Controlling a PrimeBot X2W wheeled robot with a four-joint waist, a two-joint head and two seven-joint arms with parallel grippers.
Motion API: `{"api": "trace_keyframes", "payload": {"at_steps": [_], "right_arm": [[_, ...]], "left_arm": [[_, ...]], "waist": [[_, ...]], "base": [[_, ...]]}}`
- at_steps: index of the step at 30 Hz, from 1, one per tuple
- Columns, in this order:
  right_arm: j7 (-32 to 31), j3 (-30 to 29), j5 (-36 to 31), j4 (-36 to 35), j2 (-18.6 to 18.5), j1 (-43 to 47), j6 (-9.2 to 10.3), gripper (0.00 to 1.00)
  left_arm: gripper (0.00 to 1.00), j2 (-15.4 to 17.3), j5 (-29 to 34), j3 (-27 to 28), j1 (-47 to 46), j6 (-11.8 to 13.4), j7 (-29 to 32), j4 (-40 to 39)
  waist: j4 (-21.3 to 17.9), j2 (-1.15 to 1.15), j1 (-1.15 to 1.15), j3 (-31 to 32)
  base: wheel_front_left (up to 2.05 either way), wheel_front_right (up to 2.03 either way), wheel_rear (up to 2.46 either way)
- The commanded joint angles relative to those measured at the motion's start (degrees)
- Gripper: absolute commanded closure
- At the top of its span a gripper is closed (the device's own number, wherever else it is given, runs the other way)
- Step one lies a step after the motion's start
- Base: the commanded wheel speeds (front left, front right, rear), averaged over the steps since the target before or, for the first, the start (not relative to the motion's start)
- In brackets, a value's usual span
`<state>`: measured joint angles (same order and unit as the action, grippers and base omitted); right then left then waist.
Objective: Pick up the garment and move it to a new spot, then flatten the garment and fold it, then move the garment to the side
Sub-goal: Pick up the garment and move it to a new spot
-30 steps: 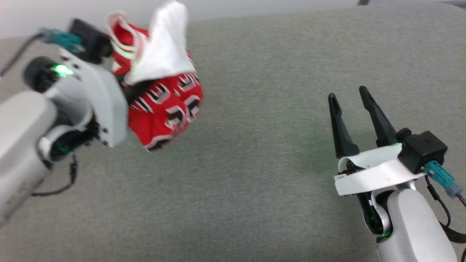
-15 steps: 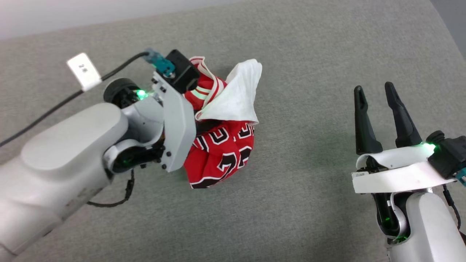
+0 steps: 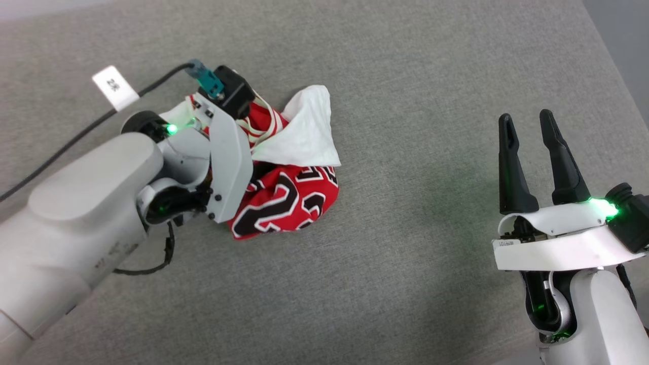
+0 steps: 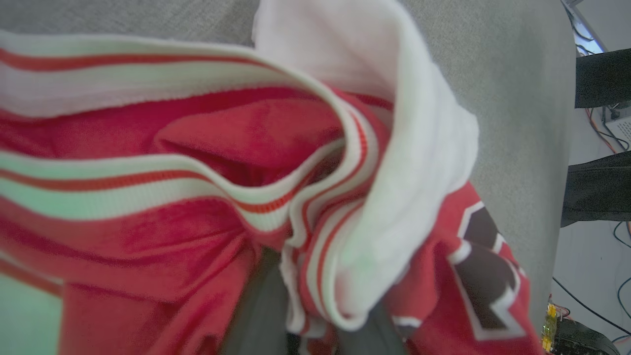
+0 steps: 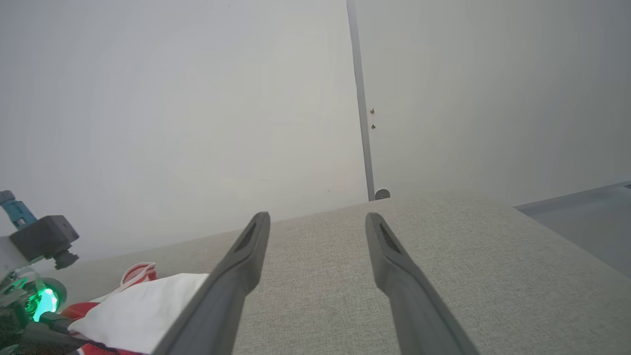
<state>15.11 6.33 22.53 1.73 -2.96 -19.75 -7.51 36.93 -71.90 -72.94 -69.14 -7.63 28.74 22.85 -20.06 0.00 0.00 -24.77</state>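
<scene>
1. Clamping a fold of red-and-white striped ribbing between its two dark fingers [image 4: 261, 310]: left gripper [image 4: 315, 320], jaws narrow and closed on the garment.
2. Garment [image 3: 284, 197]: red shirt, crumpled into a heap and gathered at the left gripper. A white cloth flap [image 3: 309, 132] lies on its far side. The lower folds sit low against the grey cloth surface [image 3: 405, 263]; whether they touch it cannot be told.
3. Writing on the garment: a black, white-edged "2" reads plainly. The numeral beside it is creased and only partly shown. Bits of black lettering above it are not legible.
4. Right gripper [image 3: 526, 117]: jaws wide, nothing between them, fingers pointing away over bare surface, well apart from the garment on its left.
5. White tag [image 3: 115, 87] on the left arm's black cable [image 3: 61, 157]: small dark characters, the first like a "2", the rest too small to read.
6. Small label [image 3: 509, 244] on the right wrist's white band: print too small to read.
</scene>
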Motion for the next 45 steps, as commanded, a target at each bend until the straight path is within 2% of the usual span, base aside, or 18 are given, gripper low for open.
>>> {"api": "trace_keyframes", "payload": {"at_steps": [1,10,11,13,14,15,25,33,45], "right_arm": [[0.1,0.2,0.4,-0.4,0.1,0.2,0.04,0.0],[0.1,0.3,1.1,-1.4,0.1,-0.7,0.04,0.0],[0.1,0.2,0.9,-1.4,0.1,-0.8,0.04,0.0],[0.1,0.2,0.5,-1.3,0.1,-0.9,0.04,0.0],[0.1,0.3,0.3,-1.2,0.1,-0.9,0.04,0.0],[0.1,0.4,0.0,-1.0,0.1,-1.0,0.04,0.0],[0.1,0.4,-4.3,3.3,0.1,-1.4,0.04,0.0],[0.1,-0.8,-8.2,7.9,0.0,-0.4,0.04,0.0],[-0.9,-5.5,-13.3,12.3,0.0,4.4,0.04,0.0]], "left_arm": [[1.0,0.0,0.3,-0.8,2.1,0.3,0.7,1.6],[1.0,0.3,2.5,-1.8,4.5,0.7,4.1,3.8],[0.85,0.2,2.7,-1.8,4.6,0.7,4.0,3.7],[0.44,-0.2,4.1,-1.9,4.5,0.7,2.9,3.0],[0.18,-0.3,4.0,-1.8,4.5,0.7,2.6,2.6],[0.0,-0.4,4.1,-1.8,4.3,0.7,1.8,2.2],[0.0,-1.9,1.2,-0.5,1.1,0.3,-7.1,-2.8],[0.0,-1.9,-3.3,-0.3,2.5,0.2,-17.7,-5.7],[0.0,1.2,-9.9,0.0,17.3,0.2,-34.2,-1.8]], "waist": [[-1.6,0.0,0.0,-1.7],[-2.4,0.0,0.0,-3.1],[-2.2,0.0,0.0,-3.1],[-1.6,0.0,0.0,-2.8],[-1.3,0.0,0.0,-2.6],[-0.9,0.0,0.0,-2.3],[6.5,0.0,0.0,3.6],[12.9,0.0,0.0,9.3],[20.5,0.0,0.0,16.4]], "base": [[0.0,0.0,0.0],[0.0,0.0,0.0],[0.0,0.0,0.0],[0.0,0.0,0.0],[0.0,0.0,0.0],[0.0,0.0,0.0],[0.0,0.0,0.0],[0.0,0.0,0.0],[0.0,0.0,0.0]]}}
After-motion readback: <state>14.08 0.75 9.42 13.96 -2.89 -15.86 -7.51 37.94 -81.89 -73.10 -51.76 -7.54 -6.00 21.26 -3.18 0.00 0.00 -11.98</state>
